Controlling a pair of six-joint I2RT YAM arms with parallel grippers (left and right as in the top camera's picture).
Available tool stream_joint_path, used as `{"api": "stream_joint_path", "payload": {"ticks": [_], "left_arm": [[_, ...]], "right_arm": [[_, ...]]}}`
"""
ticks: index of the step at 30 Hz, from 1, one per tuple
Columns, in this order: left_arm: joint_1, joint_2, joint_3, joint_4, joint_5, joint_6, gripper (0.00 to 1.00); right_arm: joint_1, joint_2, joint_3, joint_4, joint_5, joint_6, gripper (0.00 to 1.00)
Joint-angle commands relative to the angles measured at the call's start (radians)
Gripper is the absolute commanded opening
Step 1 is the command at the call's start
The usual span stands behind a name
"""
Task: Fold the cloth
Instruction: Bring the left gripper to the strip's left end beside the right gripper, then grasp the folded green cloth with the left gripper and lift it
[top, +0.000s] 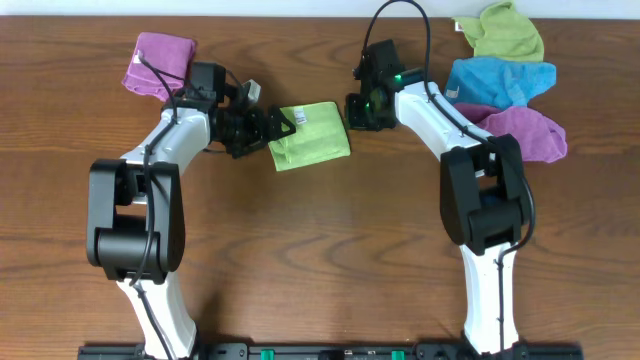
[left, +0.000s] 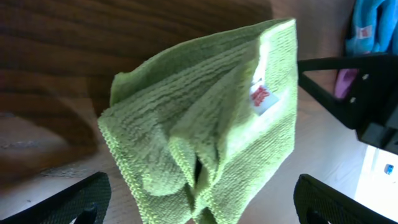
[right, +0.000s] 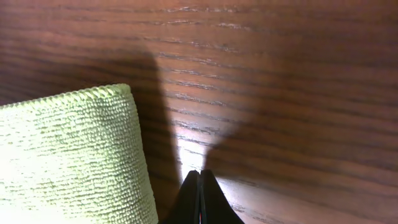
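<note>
A green cloth lies folded into a small square on the wooden table, between the two arms. In the left wrist view it shows folded layers and a white tag. My left gripper is open at the cloth's left edge, its fingers wide on either side of the cloth. My right gripper is shut and empty just right of the cloth's top right corner; its closed tips rest over bare wood beside the cloth's edge.
A purple cloth lies at the back left. A pile of green, blue and purple cloths lies at the back right. The table is dark wood.
</note>
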Motion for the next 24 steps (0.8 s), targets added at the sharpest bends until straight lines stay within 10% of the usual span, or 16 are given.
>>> {"api": "stream_joint_path", "payload": {"ticks": [1,24], "left_arm": [[0.002,0.010,-0.032,0.019,-0.016,0.000,0.95],[0.024,0.011,-0.140,0.203,0.092,-0.052,0.95]], "right_arm": [[0.005,0.024,0.018,0.001,0.006,0.014,0.01],[0.042,0.058,0.018,0.029,-0.079,0.014,0.01]]}}
